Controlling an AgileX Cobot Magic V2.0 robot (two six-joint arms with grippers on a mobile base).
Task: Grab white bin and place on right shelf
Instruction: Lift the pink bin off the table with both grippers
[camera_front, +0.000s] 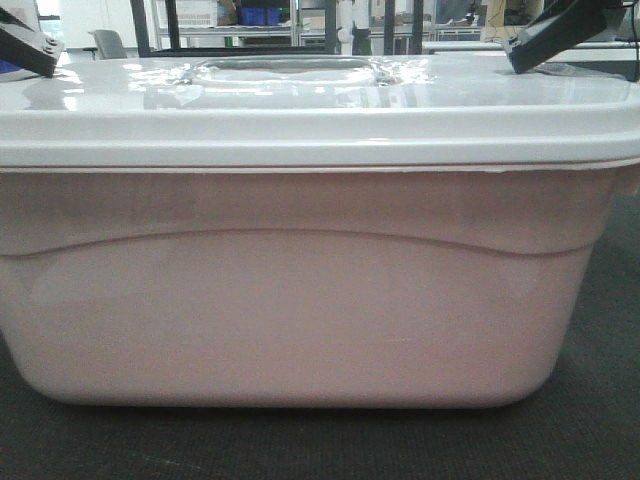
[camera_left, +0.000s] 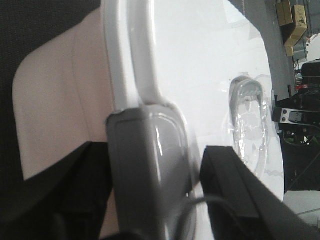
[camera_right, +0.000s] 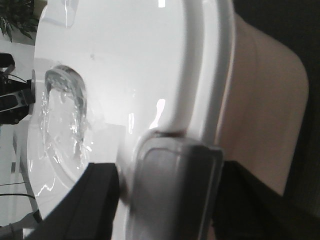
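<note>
Checking in from the remote station. The white bin (camera_front: 300, 300) pretty much fills the front view. It's sitting upright with the glossy white lid (camera_front: 320, 110) on top, down on a dark carpet-like surface (camera_front: 300, 445). One broad side faces the camera square-on, so the long axis runs left to right across the rig, one short end pointing at each arm. The curved moulded line sweeps along that side under the rim, and the lid has a recessed grip (camera_front: 290, 68) in the middle that's catching a lot of glare.

The left hand (camera_left: 152, 190) straddles the grey latch (camera_left: 145, 140) on its end of the bin. One finger (camera_left: 230, 185) is over the lid and the other (camera_left: 75, 200) is outside the end wall. I see a sliver of white between the lid-side finger and the latch, so I honestly can't tell if it's actually clamped.

The right hand (camera_right: 167, 172) has the same setup on the opposite latch (camera_right: 175, 185), but here both fingers (camera_right: 95, 200) look pressed right up against it, so I'd call that gripped.

Some blue bins (camera_front: 262, 15) sit on racks way behind. A yellowish box (camera_left: 292, 20) shows in the left wrist view, too blurry to read anything.
</note>
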